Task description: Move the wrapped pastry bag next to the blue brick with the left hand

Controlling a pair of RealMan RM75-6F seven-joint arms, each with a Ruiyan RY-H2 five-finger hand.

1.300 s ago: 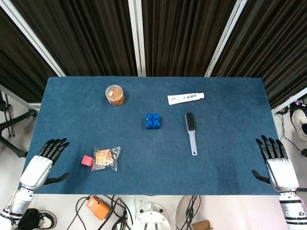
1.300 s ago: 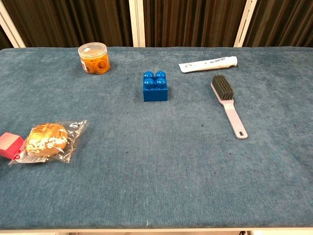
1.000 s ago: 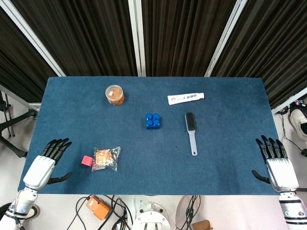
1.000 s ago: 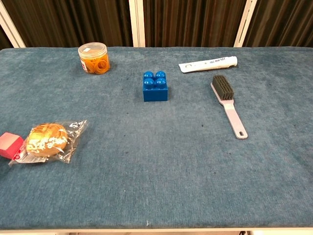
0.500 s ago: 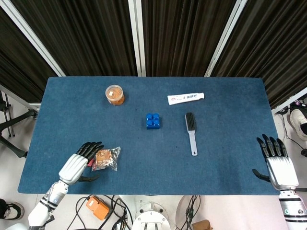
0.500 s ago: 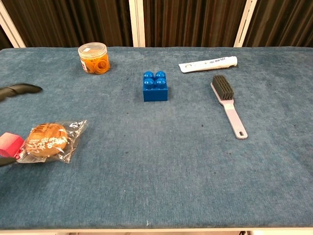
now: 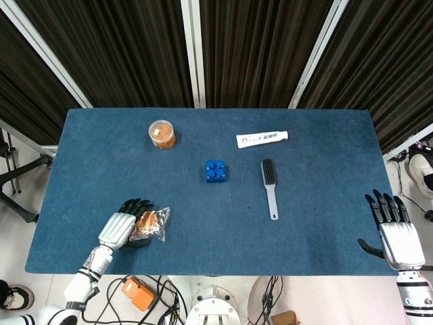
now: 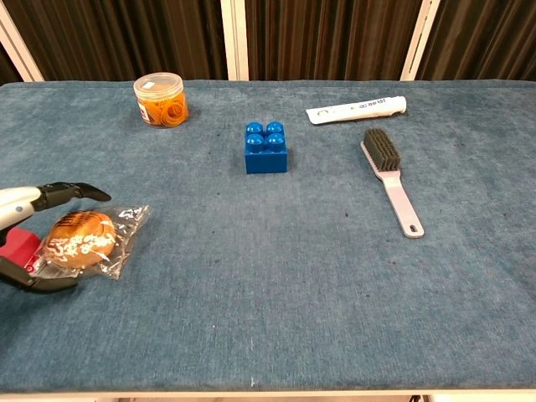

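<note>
The wrapped pastry bag, a clear wrapper with an orange-brown bun inside, lies near the table's front left. My left hand is at its left side, fingers spread around the bag's left end, thumb below and fingers above; it holds nothing. The blue brick stands in the middle of the table, well away from the bag. My right hand hovers open off the front right corner, seen only in the head view.
A small red block sits just left of the bag, under my left hand. An orange-filled jar stands at the back left, a white tube at the back, a grey brush right of the brick.
My left hand has moved right from the table's left edge to the pastry bag and now brackets its left end. The bag, the brick and my right hand have stayed put.
</note>
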